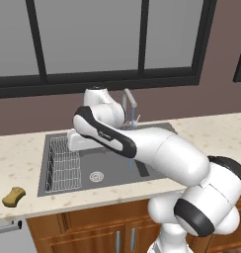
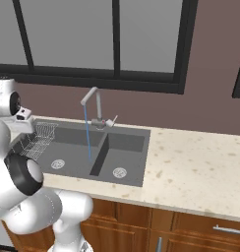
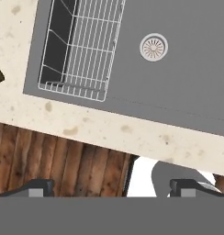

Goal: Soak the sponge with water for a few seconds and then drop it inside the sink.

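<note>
Speckled beige counter (image 1: 211,129) w/ dark sink (image 2: 127,142) — window (image 2: 117,39) behind.

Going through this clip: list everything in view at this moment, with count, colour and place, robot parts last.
sponge: one, yellow-brown, on the counter left of the sink, untouched.
water: one thin pale-blue stream, running from the faucet into the sink.
sink: one, dark grey, two basins, each with a round silver drain, set in the counter under the window.
faucet: one, silver, at the back of the sink.
wire rack: one, white wire, in the sink's left basin.
counter: one, speckled beige, over brown wood cabinets.
window: one, dark frame, on the brown wall behind the sink.
gripper: one, dark fingertips, open, holding nothing, above the sink's front edge.
</note>
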